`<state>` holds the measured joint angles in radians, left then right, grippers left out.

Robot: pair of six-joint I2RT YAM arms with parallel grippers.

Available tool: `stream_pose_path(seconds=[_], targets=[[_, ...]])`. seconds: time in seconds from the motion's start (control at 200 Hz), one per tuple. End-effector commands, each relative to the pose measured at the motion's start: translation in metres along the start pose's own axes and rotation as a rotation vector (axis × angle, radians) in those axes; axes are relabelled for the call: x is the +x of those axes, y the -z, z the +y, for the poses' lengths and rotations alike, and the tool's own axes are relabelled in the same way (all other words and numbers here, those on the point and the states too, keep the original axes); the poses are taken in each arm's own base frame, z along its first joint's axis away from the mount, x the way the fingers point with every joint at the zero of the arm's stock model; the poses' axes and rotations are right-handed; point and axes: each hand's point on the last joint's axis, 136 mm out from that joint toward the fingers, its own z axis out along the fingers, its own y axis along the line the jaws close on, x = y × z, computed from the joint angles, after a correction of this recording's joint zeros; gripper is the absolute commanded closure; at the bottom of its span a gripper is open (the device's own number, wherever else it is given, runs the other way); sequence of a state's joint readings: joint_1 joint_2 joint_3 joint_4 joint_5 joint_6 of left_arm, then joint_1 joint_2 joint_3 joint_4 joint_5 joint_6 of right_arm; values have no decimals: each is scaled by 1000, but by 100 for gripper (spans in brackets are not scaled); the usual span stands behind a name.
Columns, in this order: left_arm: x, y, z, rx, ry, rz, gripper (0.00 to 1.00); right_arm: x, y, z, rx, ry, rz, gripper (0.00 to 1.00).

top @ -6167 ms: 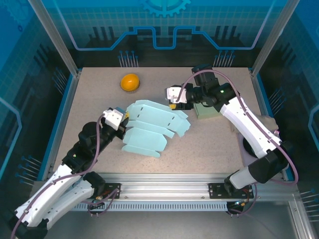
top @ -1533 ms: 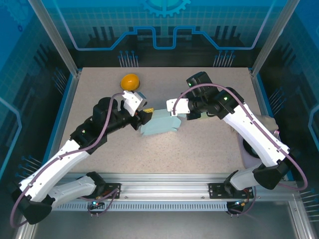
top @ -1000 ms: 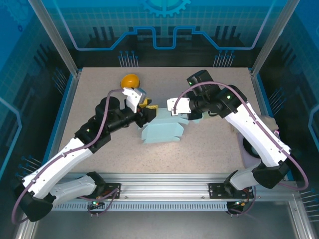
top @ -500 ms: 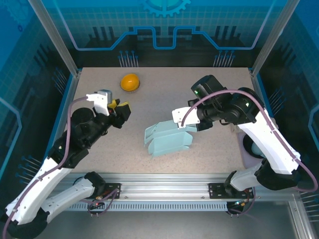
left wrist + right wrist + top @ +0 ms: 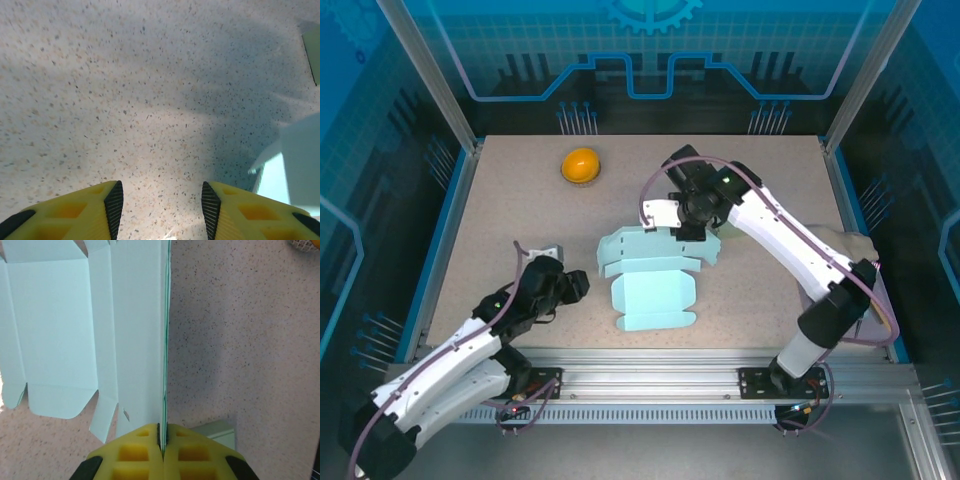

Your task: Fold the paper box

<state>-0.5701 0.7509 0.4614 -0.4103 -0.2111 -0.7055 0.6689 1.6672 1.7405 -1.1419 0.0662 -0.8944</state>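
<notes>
Left gripper (image 5: 159, 202) has backed off, jaws apart, empty, paper box (image 5: 655, 290) right of them; right gripper (image 5: 162, 435) alone clamps its edge, so it may pivot or crease.

Looks like a lab robot test cell: aluminium extrusion frame (image 5: 430, 75), blue printed enclosure panels (image 5: 650, 60), speckled tabletop (image 5: 520, 220), slotted mounting rail (image 5: 650, 365) along the near edge.
</notes>
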Motion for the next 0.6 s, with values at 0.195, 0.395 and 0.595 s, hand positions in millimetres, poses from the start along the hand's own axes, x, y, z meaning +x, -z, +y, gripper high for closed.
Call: stream_pose_path(seconds=[0.195, 0.395, 0.595], targets=[[-2, -31, -16, 75, 48, -15, 51, 5, -43, -11, -102, -102, -100, 100], [-8, -43, -7, -4, 14, -38, 51, 14, -64, -1, -149, -110, -96, 100], [-6, -58, -7, -21, -4, -16, 51, 20, -75, -1, -165, -128, -100, 100]])
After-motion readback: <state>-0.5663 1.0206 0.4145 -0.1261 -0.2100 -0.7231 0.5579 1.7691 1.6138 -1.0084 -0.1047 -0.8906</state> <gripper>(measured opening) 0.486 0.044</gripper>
